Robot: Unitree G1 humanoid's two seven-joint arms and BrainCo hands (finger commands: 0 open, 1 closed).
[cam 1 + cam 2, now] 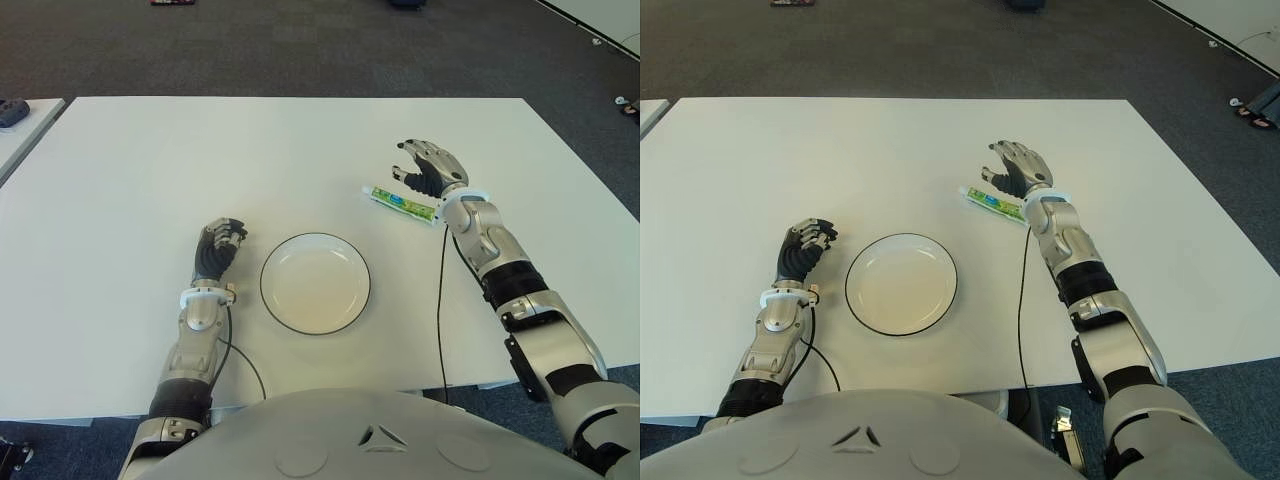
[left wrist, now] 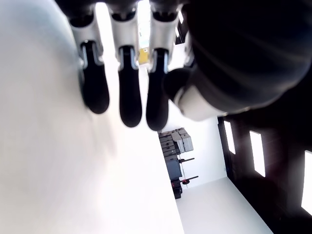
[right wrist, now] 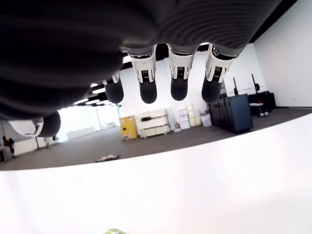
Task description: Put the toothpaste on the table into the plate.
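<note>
One toothpaste [image 1: 403,204] tube lies right of centre, beside the plate [image 1: 315,283]; the right hand [image 1: 428,166] hovers over it, fingers spread, empty. Closing off-centre could skid it away. The left hand [image 1: 218,249] sits curled at lower left.

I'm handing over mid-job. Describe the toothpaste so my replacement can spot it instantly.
On the white table, look to the robot's right of the round black-rimmed plate and slightly farther from the robot. The toothpaste lies flat there, just under the open right hand. It is the only slim tube with green print; the left hand shows on the plate's other side.
</note>
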